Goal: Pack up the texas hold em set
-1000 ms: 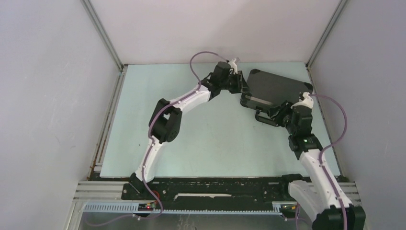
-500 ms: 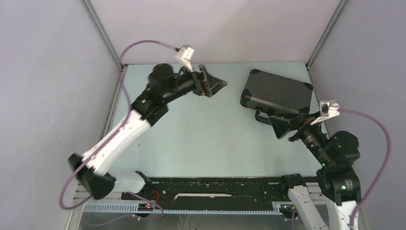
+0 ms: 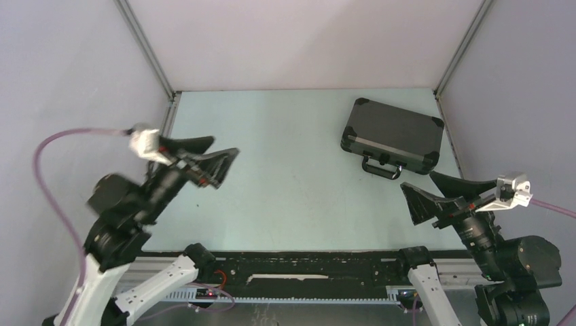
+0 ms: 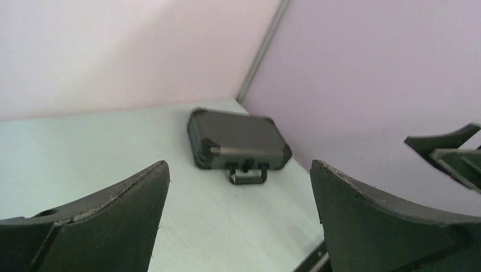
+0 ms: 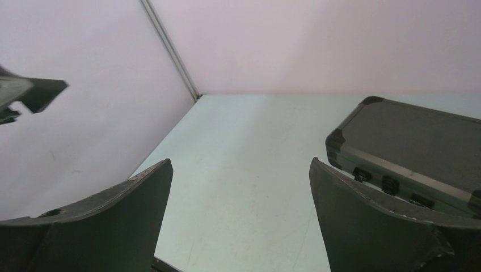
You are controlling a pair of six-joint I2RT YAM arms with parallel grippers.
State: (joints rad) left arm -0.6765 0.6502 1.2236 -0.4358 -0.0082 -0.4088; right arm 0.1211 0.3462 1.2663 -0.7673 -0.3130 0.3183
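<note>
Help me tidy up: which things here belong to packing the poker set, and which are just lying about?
Part of the job: the briefcase, shut, lying flat.
Just there: the table, the walls. No loose chips or cards show.

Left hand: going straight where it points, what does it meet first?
The far wall; the closed case is ahead of the left hand across the table, but it would pass above.

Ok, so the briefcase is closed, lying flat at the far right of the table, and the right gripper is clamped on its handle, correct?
Not quite. The top external view shows the right gripper open, empty and clear of the handle, nearer the arm bases. The rest is right: the briefcase is closed and lies flat at the far right of the table.
</note>
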